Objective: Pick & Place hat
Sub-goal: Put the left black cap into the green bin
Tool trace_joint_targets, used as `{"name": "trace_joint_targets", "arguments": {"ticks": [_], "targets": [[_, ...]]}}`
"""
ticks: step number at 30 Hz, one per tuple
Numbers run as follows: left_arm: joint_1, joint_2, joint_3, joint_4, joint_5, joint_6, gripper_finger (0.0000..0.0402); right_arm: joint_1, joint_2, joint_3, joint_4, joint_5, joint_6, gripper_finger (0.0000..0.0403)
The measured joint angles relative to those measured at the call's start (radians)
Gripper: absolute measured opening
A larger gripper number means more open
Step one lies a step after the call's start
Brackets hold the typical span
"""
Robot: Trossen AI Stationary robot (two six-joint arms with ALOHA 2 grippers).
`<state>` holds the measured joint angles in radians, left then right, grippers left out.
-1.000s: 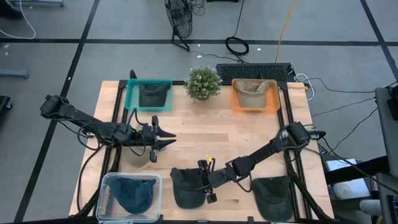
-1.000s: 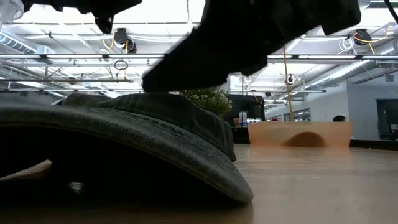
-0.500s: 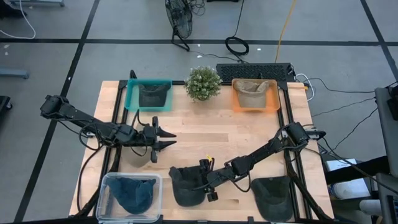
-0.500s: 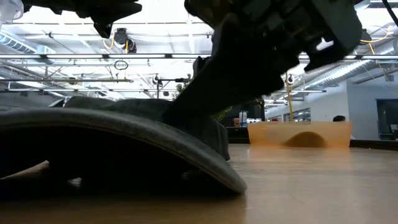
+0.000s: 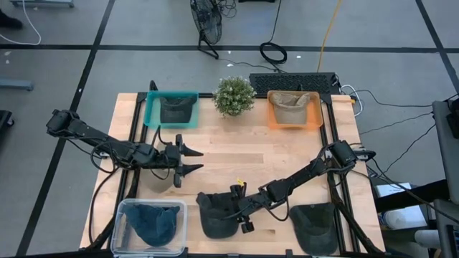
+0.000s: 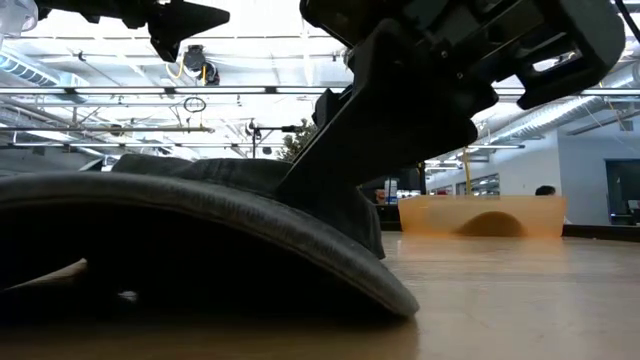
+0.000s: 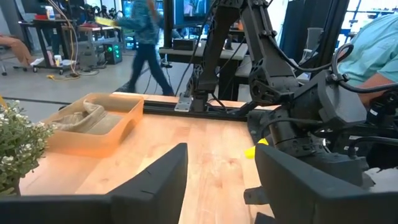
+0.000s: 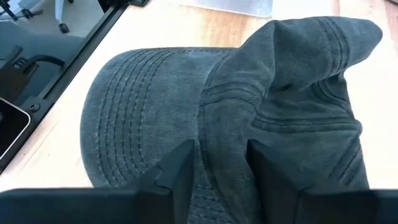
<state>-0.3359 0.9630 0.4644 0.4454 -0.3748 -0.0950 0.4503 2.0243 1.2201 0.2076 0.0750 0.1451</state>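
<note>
**Right wrist view: grasp of the dark hat in progress**

Right wrist view detail is used to establish the step in hand. The right gripper (image 8: 217, 168) is set down on the dark hat (image 8: 249, 118), and a raised fold of the crown is seen between its two fingers (image 8: 177, 171). The jaws are narrowly parted around that fold; whether the cloth is already firmly pinched cannot be told. The hat lies on the table (image 5: 272, 154) at the near edge, between the clear bin (image 5: 149, 223) and a second dark hat (image 5: 314, 228); the low view shows its brim arched over the wood.

The step is judged to be the pick (the grasp stage, before any lift). The next move is judged to call for full closure on the fold, followed by a lift high enough to free the brim before transport.

The left gripper (image 5: 188, 160) is held above the left-centre of the table, jaws wide apart and empty. A teal bin (image 5: 171, 107) and an orange bin (image 5: 295, 109) at the far edge each already contain a hat.
</note>
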Motion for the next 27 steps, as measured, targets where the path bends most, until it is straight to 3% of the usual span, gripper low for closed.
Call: {"name": "trace_joint_targets", "arguments": {"ticks": [6,13,18,27], "targets": [[0.000,0.000,0.000,0.012,0.001,0.004,0.0179,0.000,0.000,0.000,-0.006,0.003,-0.023,0.0101],[0.000,0.000,0.000,0.011,0.002,0.011,0.0163,-0.008,-0.028,0.000,-0.057,0.047,-0.054,0.0010],[0.000,0.000,0.000,0.014,0.003,0.011,0.0163,-0.042,-0.103,-0.001,-0.186,0.140,-0.116,0.0011],[0.000,0.000,0.000,0.022,0.003,0.023,0.0162,-0.222,-0.212,-0.001,-0.353,0.113,-0.511,0.0004]]}}
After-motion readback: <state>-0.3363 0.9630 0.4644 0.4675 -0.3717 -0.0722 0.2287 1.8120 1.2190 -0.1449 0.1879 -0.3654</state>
